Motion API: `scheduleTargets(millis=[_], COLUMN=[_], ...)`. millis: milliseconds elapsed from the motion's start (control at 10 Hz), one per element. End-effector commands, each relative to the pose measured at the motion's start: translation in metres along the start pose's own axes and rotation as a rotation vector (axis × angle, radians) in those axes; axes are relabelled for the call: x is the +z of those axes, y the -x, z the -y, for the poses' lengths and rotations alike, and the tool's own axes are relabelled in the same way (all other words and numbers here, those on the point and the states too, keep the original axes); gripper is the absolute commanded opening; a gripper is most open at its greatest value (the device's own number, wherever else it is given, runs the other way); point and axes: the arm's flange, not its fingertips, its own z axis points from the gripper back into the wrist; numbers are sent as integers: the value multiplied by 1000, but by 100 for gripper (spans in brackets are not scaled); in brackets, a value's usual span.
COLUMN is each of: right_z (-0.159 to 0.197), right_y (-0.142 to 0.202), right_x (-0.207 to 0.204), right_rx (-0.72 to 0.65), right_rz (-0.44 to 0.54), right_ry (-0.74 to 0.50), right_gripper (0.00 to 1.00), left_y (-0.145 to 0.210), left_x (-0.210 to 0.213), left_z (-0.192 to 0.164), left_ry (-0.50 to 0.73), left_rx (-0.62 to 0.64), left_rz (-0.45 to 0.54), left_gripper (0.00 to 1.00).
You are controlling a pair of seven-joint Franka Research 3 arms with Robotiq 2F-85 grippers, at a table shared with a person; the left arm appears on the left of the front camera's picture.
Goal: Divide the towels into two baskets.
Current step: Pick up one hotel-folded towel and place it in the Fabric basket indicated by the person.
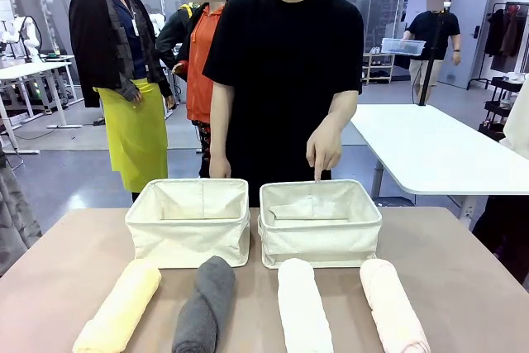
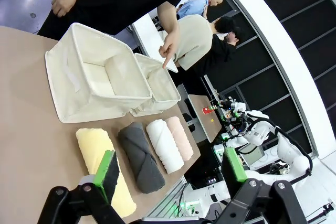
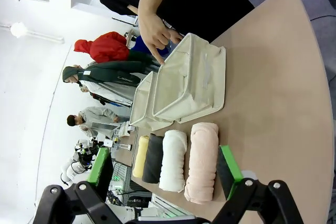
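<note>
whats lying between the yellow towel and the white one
The dark grey towel lies between the yellow towel and the white towel, seen in the front view.

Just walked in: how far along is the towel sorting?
Nothing done: left basket and right basket sit empty. Nothing in hand: left end effector and right end effector are open. To do: yellow towel, grey towel, white towel, pink towel, all on the table.

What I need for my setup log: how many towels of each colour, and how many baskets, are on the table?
Yellow towel: 1
Grey towel: 1
White towel: 1
Pink towel: 1
Baskets: 2
Total: 6
</note>
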Motion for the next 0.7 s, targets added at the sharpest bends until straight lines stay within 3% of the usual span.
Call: scheduleTargets(millis=[0, 400, 600], right_z=[-4, 0, -22], right_y=[0, 0, 5], right_x=[1, 0, -28], right_rx=[-7, 0, 31], right_rz=[5, 0, -53], right_ry=[-14, 0, 155], right_gripper=[100, 100, 100], left_y=[0, 0, 0], left_x=[3, 3, 3], left_z=[3, 3, 3], left_ry=[11, 11, 11], left_rx=[-12, -12, -12], left_rz=[2, 2, 2], left_gripper=[100, 100, 100])
